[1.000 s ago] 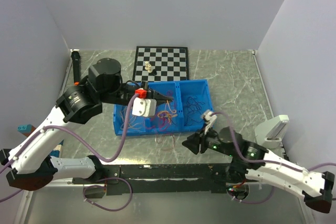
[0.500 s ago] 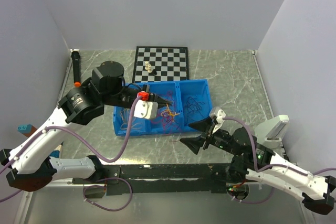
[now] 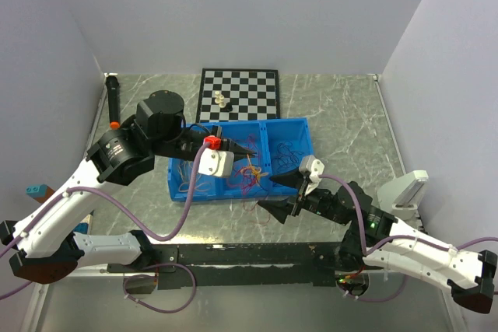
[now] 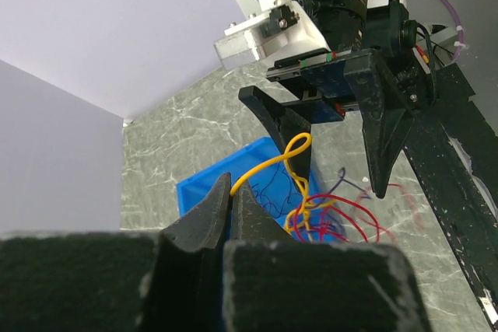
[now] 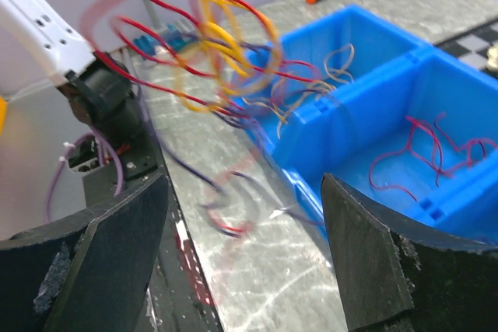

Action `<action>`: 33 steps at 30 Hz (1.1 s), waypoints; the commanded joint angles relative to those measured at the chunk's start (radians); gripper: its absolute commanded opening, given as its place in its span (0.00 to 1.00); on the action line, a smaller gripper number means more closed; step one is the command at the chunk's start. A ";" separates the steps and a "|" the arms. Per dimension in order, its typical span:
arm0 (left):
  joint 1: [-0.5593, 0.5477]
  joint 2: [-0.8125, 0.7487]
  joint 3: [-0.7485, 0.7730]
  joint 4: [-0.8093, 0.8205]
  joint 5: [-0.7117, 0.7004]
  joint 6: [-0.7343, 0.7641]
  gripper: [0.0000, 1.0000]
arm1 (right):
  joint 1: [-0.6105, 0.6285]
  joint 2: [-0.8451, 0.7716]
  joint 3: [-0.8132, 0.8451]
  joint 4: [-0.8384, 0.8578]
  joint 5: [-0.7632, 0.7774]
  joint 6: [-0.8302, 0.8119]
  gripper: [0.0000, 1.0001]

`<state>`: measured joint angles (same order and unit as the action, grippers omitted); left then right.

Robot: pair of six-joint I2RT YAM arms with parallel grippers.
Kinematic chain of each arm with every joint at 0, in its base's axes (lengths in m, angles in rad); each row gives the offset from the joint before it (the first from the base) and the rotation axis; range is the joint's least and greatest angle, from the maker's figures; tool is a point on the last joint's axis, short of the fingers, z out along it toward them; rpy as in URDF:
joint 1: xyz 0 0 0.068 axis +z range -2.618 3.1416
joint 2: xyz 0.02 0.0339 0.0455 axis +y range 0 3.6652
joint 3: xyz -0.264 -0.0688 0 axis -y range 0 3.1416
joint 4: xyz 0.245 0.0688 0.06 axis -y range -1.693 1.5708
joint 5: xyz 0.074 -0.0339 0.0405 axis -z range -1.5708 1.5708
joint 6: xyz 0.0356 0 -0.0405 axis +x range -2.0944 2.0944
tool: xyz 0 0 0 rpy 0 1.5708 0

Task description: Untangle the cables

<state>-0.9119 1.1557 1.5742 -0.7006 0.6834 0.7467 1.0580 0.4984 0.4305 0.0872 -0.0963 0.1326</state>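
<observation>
my left gripper (image 4: 232,192) pinches the tangled bunch of thin yellow, red and purple cables (image 3: 249,175) above the blue plastic bin (image 3: 202,192) | my right gripper (image 3: 276,196) just spread wide, nearing them | next: pull apart

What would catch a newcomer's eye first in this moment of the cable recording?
First, the tangled bunch of yellow, red and purple cables, dangling from the shut left claw over the blue bin. Next, the right claw, its jaws wide open, facing that bunch from the bin's near side. A chessboard lies behind the bin.
</observation>
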 commanded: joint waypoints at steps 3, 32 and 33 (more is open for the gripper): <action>-0.008 -0.002 0.001 0.036 0.031 -0.009 0.01 | 0.011 0.015 0.070 0.102 -0.034 -0.036 0.82; -0.013 0.016 0.095 0.024 -0.015 0.036 0.01 | 0.011 0.062 -0.030 0.039 0.003 0.091 0.00; -0.013 0.019 0.110 0.027 -0.025 0.048 0.01 | 0.013 0.052 -0.051 0.022 0.013 0.114 0.00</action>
<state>-0.9199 1.1721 1.6066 -0.7013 0.6819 0.7502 1.0626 0.5877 0.4408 0.1535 -0.1223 0.1535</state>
